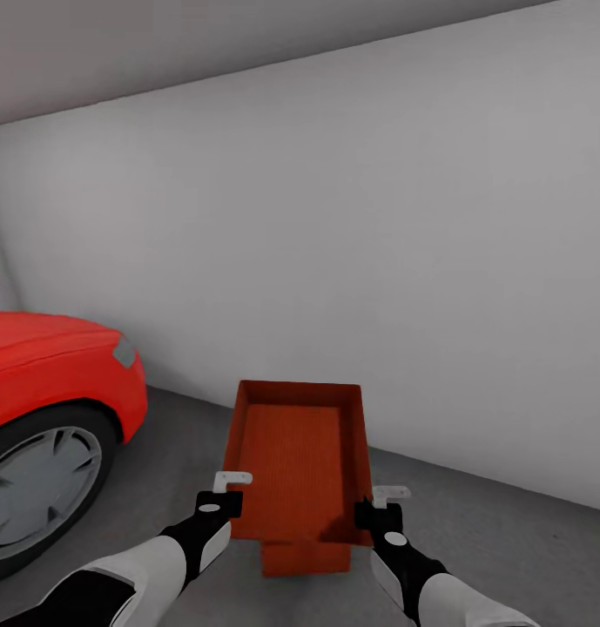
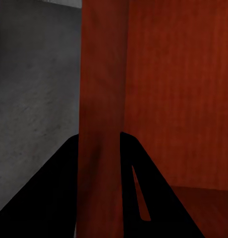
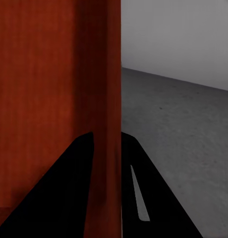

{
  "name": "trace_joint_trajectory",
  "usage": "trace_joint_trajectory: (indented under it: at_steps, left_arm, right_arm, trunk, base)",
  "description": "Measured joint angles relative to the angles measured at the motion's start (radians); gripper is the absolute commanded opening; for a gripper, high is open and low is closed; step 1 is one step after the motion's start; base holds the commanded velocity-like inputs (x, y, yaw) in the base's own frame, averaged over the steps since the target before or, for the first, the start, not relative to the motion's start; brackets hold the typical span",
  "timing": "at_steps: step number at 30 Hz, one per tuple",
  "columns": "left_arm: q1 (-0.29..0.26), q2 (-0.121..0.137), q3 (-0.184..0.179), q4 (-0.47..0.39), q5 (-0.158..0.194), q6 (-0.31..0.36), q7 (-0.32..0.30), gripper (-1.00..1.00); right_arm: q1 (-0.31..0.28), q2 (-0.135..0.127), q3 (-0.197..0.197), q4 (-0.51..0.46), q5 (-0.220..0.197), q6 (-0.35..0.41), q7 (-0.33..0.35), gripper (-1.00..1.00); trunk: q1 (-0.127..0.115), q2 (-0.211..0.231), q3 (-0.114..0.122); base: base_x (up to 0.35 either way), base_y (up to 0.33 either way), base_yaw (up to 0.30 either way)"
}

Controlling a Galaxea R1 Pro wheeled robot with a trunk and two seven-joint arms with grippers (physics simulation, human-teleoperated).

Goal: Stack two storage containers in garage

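Observation:
In the head view I hold one red-orange storage container (image 1: 300,457) between my two arms, its open top facing up, over the garage floor (image 1: 491,540). My left gripper (image 1: 232,493) is shut on its left wall (image 2: 101,89), with a dark finger on each side. On the opposite wall (image 3: 106,74), my right gripper (image 1: 380,505) is shut the same way. Under the near edge of the held box, part of the second storage container (image 1: 306,559) shows on the grey concrete. Whether the two boxes touch I cannot tell.
A red car (image 1: 47,366) with a grey wheel (image 1: 38,488) stands close on the left. A plain white wall (image 1: 378,261) runs just behind the boxes. Grey concrete stretches to the right (image 3: 183,129) and to the left of the boxes (image 2: 34,99).

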Motion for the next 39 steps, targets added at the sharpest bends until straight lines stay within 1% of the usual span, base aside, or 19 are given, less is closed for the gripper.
trace_joint_trajectory:
  at_steps: [19, 29, 39]
  left_arm:
    - [0.0, 0.0, 0.0, 0.0, 0.0, 0.0, 0.0, -1.0]
    - [0.0, 0.0, 0.0, -0.003, 0.0, 0.0, 0.001, -1.0]
    - [0.0, 0.0, 0.0, -0.002, 0.0, 0.0, 0.0, -1.0]
  right_arm:
    - [0.0, 0.0, 0.0, 0.001, 0.0, -0.001, 0.0, -1.0]
    - [0.0, 0.0, 0.0, -0.003, 0.0, 0.001, -0.001, -1.0]
    - [0.0, 0.0, 0.001, -0.003, 0.0, 0.002, 0.0, -1.0]
  trunk:
    - [0.0, 0.0, 0.0]
    - [0.001, 0.0, 0.0]
    - [0.001, 0.0, 0.0]
  base:
    - [0.319, 0.0, 0.006]
    - [0.044, 0.0, 0.232]
    - [-0.006, -0.028, 0.033]
